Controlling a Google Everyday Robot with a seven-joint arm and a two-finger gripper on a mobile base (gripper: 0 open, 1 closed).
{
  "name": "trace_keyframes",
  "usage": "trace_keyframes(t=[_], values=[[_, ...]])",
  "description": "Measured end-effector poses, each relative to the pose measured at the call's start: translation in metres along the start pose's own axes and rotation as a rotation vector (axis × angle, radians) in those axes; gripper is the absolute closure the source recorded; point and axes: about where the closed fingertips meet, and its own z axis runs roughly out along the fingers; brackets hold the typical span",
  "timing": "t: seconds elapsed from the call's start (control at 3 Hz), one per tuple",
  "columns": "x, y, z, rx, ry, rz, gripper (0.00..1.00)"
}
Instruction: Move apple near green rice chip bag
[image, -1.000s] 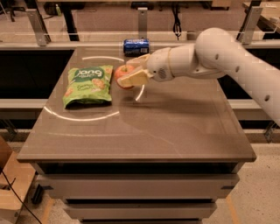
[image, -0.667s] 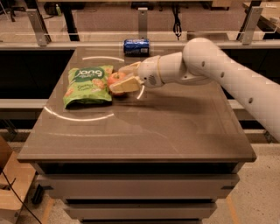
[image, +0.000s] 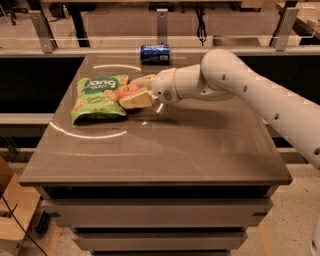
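Gripper (image: 128, 91) at left-centre of the table (image: 175, 145), reaching in from the right on a white arm (image: 250, 85) that crosses the far right part of the tabletop. Two pale fingers (image: 137, 99) open around the apple (image: 123, 91), one above it and one below; red-orange skin shows between them. Apple sits right at the right edge of the green rice chip bag (image: 96, 97), and from this angle it overlaps that edge. Cannot tell whether the apple rests on the bag or table. Bag lies flat on the left part of the tabletop, white lettering facing up, orange chip pictures on its front, its top end toward the far side. Blue drink can (image: 155, 53) lies on its side at the far edge of the table, well apart from bag and gripper. Tabletop is grey-brown with curved light reflections near the bag.
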Motion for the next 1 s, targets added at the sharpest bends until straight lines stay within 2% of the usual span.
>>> trace_keyframes(t=[0.33, 0.67, 1.0], values=[[-0.0003, 0.0001, 0.0001, 0.000, 0.000, 0.000, 0.12], [-0.0006, 0.0013, 0.0022, -0.004, 0.000, -0.001, 0.00], [-0.0006, 0.0014, 0.0023, -0.005, 0.000, -0.001, 0.00]])
